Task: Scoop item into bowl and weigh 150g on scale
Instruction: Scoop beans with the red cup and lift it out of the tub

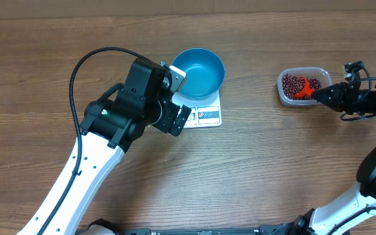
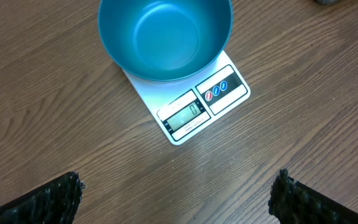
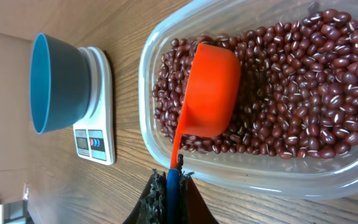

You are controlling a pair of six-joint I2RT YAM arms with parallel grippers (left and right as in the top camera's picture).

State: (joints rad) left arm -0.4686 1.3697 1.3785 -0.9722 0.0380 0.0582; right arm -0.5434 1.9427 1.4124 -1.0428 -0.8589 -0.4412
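Lying in a loose heap, tiny oval dark red-brown beans (image 3: 303,93), glossy with pale streaks, inside a clear rectangular plastic tub (image 3: 241,171) at the right of the wooden table (image 1: 273,163). Resting on them, an orange plastic scoop (image 3: 213,87), thin handle pinched tight in the right gripper (image 3: 169,193). Well apart leftward, standing on a flat white rectangular scale (image 1: 204,116), a bright blue round bowl (image 1: 199,72). Hanging near the scale's display edge, the left gripper (image 2: 176,199), jaws spread wide, grasping nothing.

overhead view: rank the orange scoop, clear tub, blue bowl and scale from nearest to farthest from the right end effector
1. orange scoop: held by its handle in the right end effector.
2. clear tub: just beyond, under the scoop.
3. blue bowl and scale: far off at mid-table, stacked, too close to call.
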